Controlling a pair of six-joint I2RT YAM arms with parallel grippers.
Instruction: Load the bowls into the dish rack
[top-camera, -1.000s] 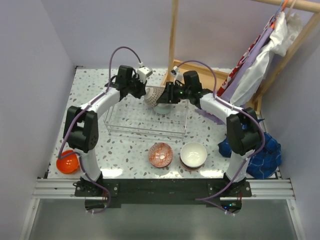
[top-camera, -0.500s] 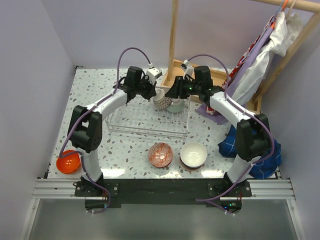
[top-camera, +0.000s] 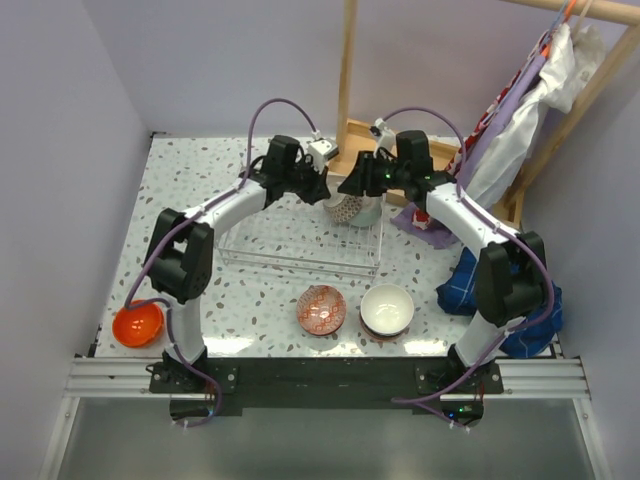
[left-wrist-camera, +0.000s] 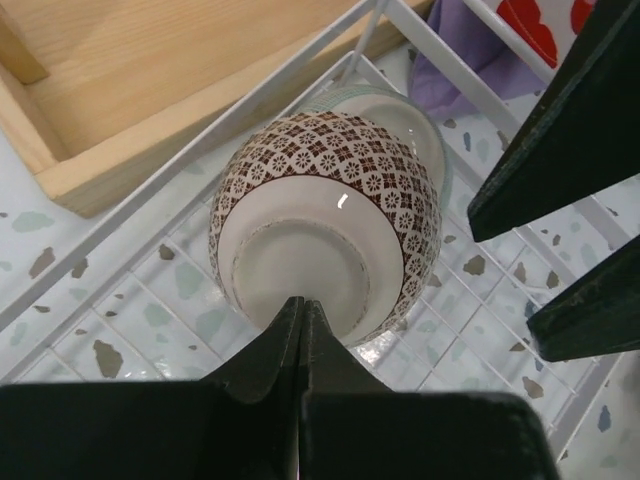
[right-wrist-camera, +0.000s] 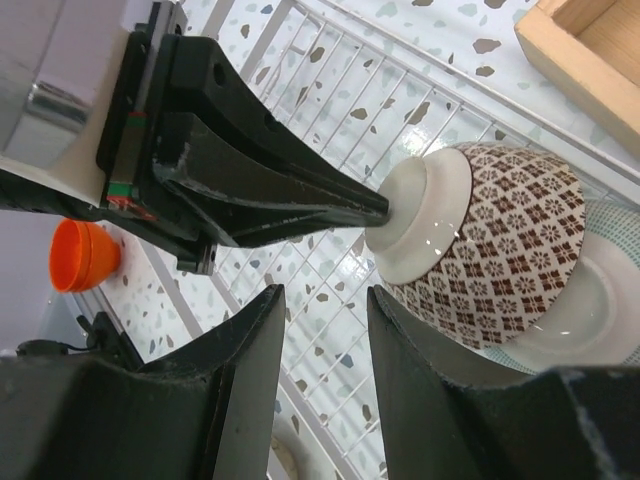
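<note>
A brown-patterned bowl (top-camera: 345, 209) (left-wrist-camera: 330, 220) (right-wrist-camera: 495, 250) lies on its side in the far right corner of the wire dish rack (top-camera: 290, 255) (left-wrist-camera: 130, 215), nested against a pale green bowl (top-camera: 367, 212) (left-wrist-camera: 425, 110). My left gripper (top-camera: 328, 191) (left-wrist-camera: 302, 302) is shut, its tips pressed on the patterned bowl's white foot. My right gripper (top-camera: 362, 186) (right-wrist-camera: 322, 300) is open beside that bowl, with only rack wire between its fingers. In front of the rack sit a red-patterned bowl (top-camera: 321, 308) and a white bowl (top-camera: 387, 308). An orange bowl (top-camera: 137, 323) (right-wrist-camera: 80, 255) sits at the near left.
A wooden tray-like frame (top-camera: 405, 150) (left-wrist-camera: 150, 90) lies just behind the rack's far right corner. Purple and red cloths (top-camera: 500, 130) hang on a wooden stand at the right. A blue cloth (top-camera: 525, 300) lies by the right arm.
Both grippers and the patterned bowl have moved right, into the rack's far right corner against the pale green bowl. The rack has shifted slightly right.
</note>
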